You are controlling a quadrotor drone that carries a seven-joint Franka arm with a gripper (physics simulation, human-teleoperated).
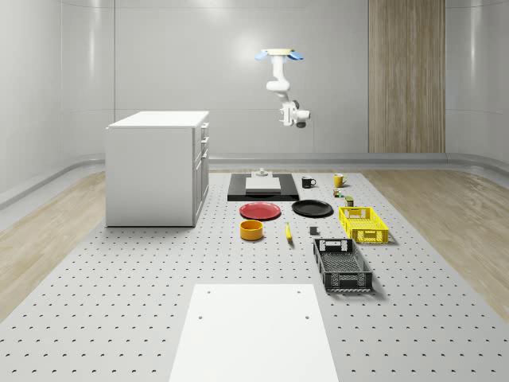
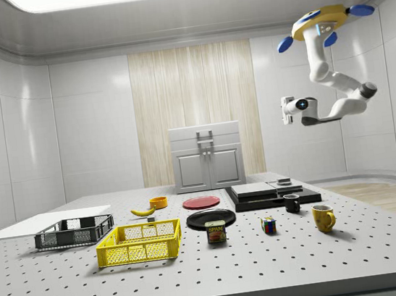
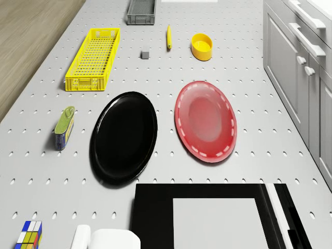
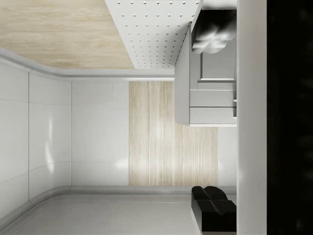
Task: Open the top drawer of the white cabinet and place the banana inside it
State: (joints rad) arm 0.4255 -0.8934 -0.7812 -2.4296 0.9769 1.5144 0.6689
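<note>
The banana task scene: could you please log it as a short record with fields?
drone: hovering high, over the far end of the table beyond the black slab
gripper: in mid-air, level with the arm's wrist, far above the table
cabinet: white, on the table at the whole-scene view's left, all drawers closed
banana: lying on the table between the orange bowl and the yellow crate, untouched
plates: red plate and black plate side by side, apart
</note>
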